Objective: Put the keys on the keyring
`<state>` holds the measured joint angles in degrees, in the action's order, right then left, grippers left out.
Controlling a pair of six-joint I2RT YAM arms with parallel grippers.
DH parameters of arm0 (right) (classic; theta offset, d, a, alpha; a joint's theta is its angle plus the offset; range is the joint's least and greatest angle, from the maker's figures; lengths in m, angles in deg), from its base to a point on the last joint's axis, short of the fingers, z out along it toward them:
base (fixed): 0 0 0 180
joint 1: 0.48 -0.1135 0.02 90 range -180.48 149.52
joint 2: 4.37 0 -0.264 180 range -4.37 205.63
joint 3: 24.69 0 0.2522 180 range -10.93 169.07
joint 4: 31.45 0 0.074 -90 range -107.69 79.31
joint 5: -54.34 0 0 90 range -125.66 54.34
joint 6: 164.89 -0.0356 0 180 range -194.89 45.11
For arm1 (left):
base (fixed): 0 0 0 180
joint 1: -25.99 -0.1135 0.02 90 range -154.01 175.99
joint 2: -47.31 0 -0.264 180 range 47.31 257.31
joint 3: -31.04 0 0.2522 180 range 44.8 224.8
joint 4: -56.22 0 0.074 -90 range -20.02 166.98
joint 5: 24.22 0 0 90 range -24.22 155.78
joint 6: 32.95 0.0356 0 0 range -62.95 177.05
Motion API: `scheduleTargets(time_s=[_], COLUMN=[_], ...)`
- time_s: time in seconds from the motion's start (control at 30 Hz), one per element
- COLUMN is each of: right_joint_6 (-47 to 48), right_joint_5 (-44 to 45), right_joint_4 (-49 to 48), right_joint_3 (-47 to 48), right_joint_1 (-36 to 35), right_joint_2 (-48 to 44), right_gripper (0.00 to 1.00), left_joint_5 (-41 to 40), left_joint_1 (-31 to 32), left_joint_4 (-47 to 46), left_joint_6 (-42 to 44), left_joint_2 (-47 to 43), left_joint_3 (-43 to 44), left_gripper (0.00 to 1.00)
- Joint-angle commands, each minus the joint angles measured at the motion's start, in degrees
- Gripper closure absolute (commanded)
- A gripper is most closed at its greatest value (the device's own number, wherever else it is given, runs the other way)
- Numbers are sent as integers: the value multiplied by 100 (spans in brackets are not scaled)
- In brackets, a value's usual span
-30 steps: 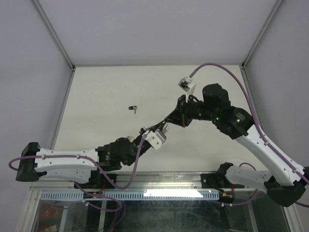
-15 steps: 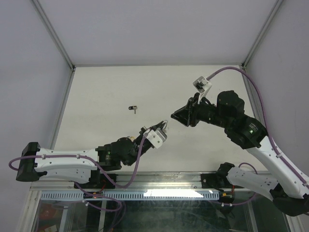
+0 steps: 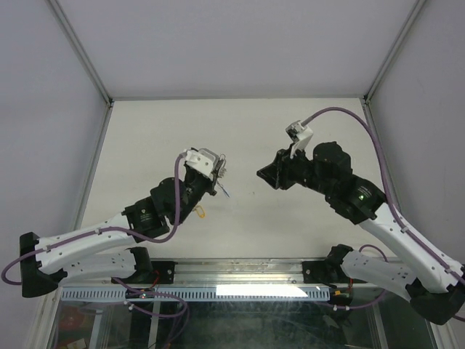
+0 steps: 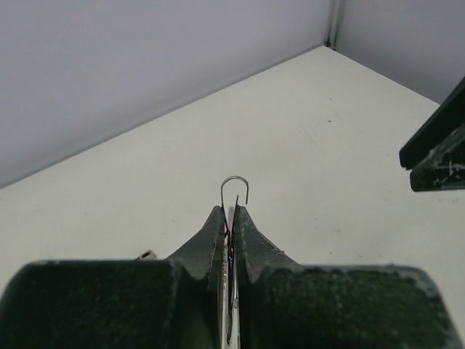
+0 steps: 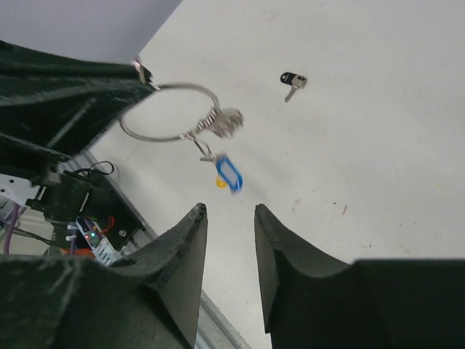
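White counter (image 3: 145,138), grey walls (image 3: 240,43), left tool (image 4: 229,212) clenched on the keyring (image 5: 168,113), blue tag (image 5: 229,173) hanging under it, right tool (image 5: 229,214) nearby, fingers (image 5: 182,254) apart, empty, black key (image 5: 293,78) lying beyond.

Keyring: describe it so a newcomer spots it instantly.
Find the left gripper, shut above the table. It pinches a thin silver wire ring with silver keys and a blue tag dangling. The black-headed key, by contrast, lies loose on the table.
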<state>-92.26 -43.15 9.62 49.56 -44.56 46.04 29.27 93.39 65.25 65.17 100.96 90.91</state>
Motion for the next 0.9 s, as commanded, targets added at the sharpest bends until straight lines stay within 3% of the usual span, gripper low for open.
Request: scheduleTargets(time_s=[0.0, 0.2, 0.37, 0.57, 0.7, 0.77, 0.87], right_joint_6=[54, -253, 690, 1674, 2432, 2809, 3031], right_joint_5=[109, -142, -899, -1473, -2175, -2590, -3322], right_joint_4=[-87, -1137, -2492, -5571, -8168, -8636, -8537], right_joint_3=[-81, -772, -1073, -1924, -2449, -2374, -1952], right_joint_1=[9, -385, -875, -902, -902, -886, -835], right_joint_2=[459, 1194, 2122, 3046, 3929, 4366, 4976], right_gripper=[64, 62, 60, 56, 63, 63, 64], left_joint_5=[143, -216, -386, -536, -588, -616, -666], left_joint_1=[-446, -1052, -1285, -1289, -1288, -1286, -1287], left_joint_4=[559, 1320, 1943, 2387, 2552, 2572, 2620], left_joint_6=[-541, -626, -655, -788, -897, -913, -877], left_joint_2=[-345, -601, -861, -1164, -1282, -1339, -1389], left_joint_3=[434, 650, 952, 1056, 1033, 1020, 1026], left_gripper=[100, 100, 100, 100, 100, 100, 100])
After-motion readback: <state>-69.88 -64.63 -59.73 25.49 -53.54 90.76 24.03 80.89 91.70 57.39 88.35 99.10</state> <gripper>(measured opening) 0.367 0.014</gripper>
